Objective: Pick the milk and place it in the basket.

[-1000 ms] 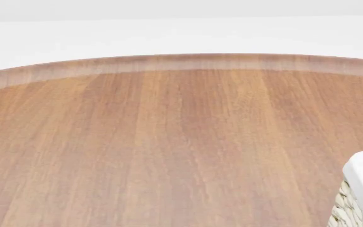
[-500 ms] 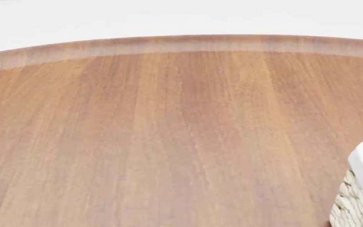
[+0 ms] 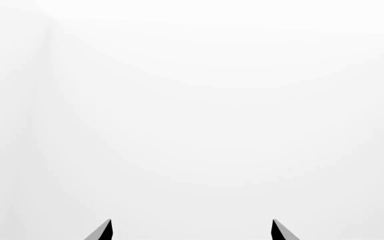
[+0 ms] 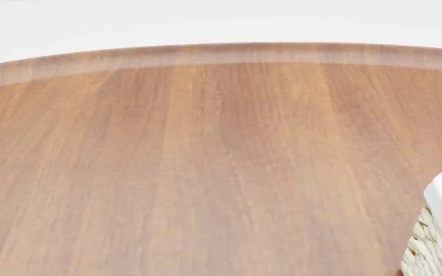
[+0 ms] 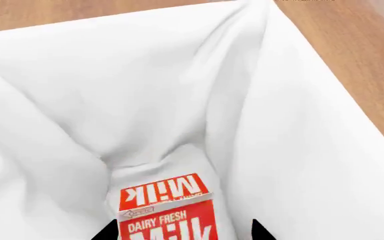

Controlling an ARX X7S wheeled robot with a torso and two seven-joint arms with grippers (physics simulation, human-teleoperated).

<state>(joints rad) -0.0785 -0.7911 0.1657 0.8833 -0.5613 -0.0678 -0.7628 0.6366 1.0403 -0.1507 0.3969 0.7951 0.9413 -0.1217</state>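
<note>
The milk [image 5: 167,212] is sitting deep inside the basket [image 5: 299,140], against the white cloth lining, so placing looks all but finished. The right gripper [image 5: 178,235] is hovering just over the carton, its tips showing apart on either side; whether they are touching it I cannot tell. Next it is needing a clean lift away from the basket, with the folded cloth close by. The left gripper [image 3: 190,231] is facing blank white, jaws apart, holding nothing. Around the basket lies the wooden table [image 4: 205,161]

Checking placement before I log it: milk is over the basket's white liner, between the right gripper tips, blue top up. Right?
Not quite. The right wrist view shows the milk with a red top, not blue. The rest holds: it is over the basket's white liner, between the right gripper tips.
</note>
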